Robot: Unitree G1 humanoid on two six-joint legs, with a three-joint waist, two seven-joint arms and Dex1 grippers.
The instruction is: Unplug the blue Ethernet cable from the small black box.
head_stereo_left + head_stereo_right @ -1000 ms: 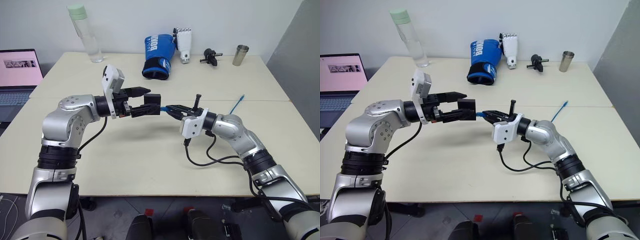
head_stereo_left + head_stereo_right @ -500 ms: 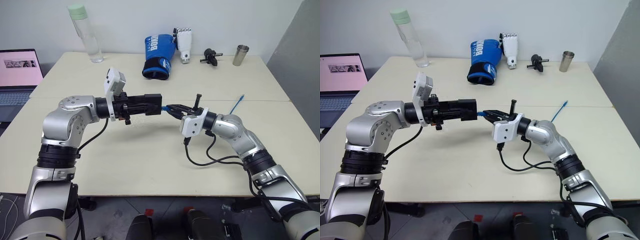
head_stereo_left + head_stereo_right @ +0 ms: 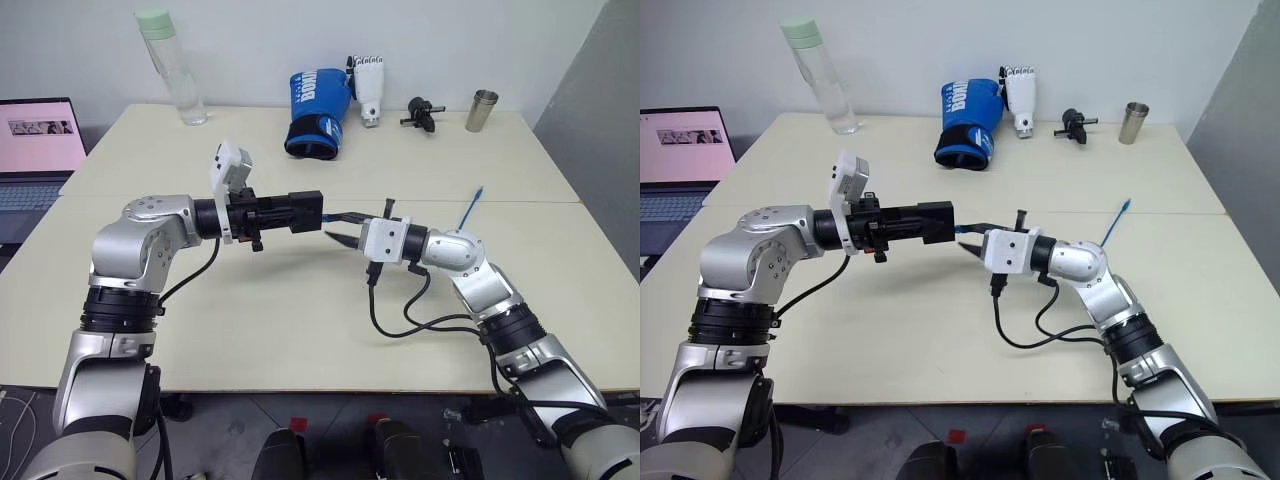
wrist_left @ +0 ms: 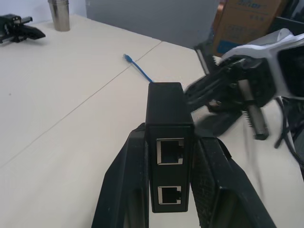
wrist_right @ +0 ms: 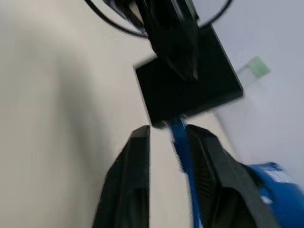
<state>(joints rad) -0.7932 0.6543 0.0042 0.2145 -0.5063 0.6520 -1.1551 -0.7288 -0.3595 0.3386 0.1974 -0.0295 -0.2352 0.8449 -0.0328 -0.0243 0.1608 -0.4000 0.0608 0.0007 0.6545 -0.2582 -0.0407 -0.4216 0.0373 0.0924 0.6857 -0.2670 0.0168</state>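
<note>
Both jaws meet midair: left clamps small black box (image 4: 168, 137), right parted around blue Ethernet cable (image 5: 179, 137).

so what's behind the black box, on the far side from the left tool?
The blue Ethernet cable runs into the small black box there, between the right tool's parted fingers. The plug itself is hidden.

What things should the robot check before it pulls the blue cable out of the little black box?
1. Left gripper clamped on the small black box: ok, a finger presses each side.
2. Blue Ethernet cable plugged into the box: ok, the plug sits at the box's edge.
3. Right gripper around the cable: ok, a finger stands on each side.
4. Right gripper squeezing the cable: not ok, a gap shows between the fingers and the cable.
5. Box lifted off the table: ok.
</note>
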